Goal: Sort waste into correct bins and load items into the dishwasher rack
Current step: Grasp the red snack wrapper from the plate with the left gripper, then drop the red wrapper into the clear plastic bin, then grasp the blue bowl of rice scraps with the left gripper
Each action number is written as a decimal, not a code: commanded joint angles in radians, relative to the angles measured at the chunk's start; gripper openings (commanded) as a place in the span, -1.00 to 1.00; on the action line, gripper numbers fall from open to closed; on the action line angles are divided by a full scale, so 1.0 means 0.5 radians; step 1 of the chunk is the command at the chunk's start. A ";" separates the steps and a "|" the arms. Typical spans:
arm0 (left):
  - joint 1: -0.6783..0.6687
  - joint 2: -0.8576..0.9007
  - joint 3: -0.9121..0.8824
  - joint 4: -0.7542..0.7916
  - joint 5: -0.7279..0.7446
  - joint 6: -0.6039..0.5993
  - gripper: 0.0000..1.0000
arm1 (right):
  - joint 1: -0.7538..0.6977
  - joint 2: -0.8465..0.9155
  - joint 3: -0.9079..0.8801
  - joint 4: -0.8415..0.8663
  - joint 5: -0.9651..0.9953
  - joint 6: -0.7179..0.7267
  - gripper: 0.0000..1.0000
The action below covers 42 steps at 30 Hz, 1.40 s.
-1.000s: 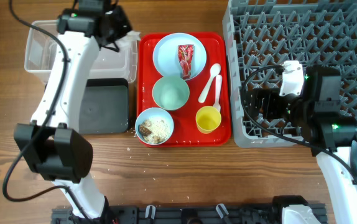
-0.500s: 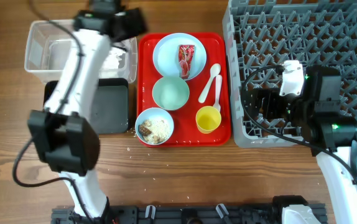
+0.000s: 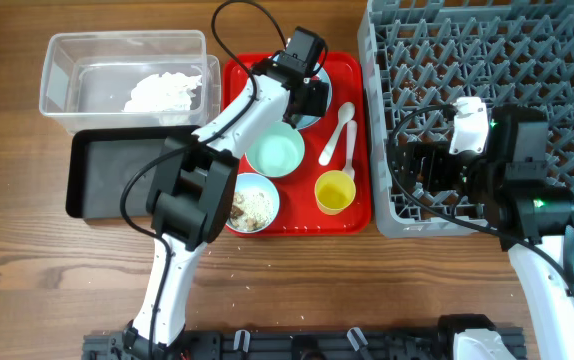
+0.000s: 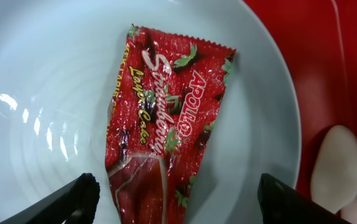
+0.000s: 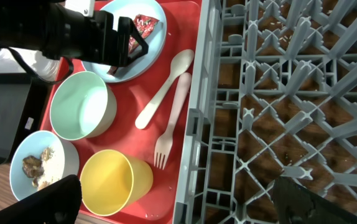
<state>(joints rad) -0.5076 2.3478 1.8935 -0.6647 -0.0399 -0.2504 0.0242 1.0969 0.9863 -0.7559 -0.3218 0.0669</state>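
**Left fingers spread over the Apollo wrapper on the plate**

Overhead: on the wooden surface [image 3: 297,270], a clear rectangular plastic tub [image 3: 62,60] at 10 o'clock holds crumpled white tissue [image 3: 162,92]. A black shallow rectangular tray [image 3: 127,175] lies just below it. A flat red serving tray [image 3: 357,215] sits in the middle, and a large grey plastic grid rack [image 3: 507,40] stands at 3 o'clock. The left arm [image 3: 237,115] reaches over the red tray's 12 o'clock end. The right arm [image 3: 527,170] hangs above the rack's lower-left part.

Left wrist: a red printed snack wrapper [image 4: 166,118] lies flat on a pale blue round plate [image 4: 41,93]. It reads "APOLLO", "Strawberry" and "Layer Cake". The left fingers [image 4: 73,199] are apart, at 7 and 5 o'clock, either side of the wrapper's lower end. A white plastic spoon [image 4: 334,168] shows at 4 o'clock.

Right wrist: the right fingers [image 5: 48,199] are apart and hold nothing. On the red tray sit a mint-green bowl [image 5: 82,106], a small yellow cup [image 5: 113,180], a white plastic fork [image 5: 169,121], and a light blue bowl [image 5: 60,152] holding beige crumbly food scraps [image 5: 35,168].
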 commanded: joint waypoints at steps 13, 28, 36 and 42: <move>0.156 -0.360 0.007 -0.096 -0.060 -0.143 -0.92 | -0.006 0.021 0.013 -0.018 -0.034 0.029 0.99; 0.939 -0.572 -0.101 -0.455 0.007 -0.239 0.99 | -0.006 0.021 0.013 -0.017 -0.041 0.031 0.99; 0.640 -0.971 -0.082 -0.840 0.155 -0.182 0.87 | -0.006 0.021 0.013 -0.007 -0.040 0.061 0.99; 0.217 -0.958 -0.108 -1.476 0.243 -0.386 0.72 | -0.006 0.021 0.013 -0.004 -0.040 0.089 0.99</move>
<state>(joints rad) -0.3206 1.8660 1.8492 -1.3262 0.0551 -0.3645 0.0242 1.1007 0.9863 -0.7616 -0.3218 0.0940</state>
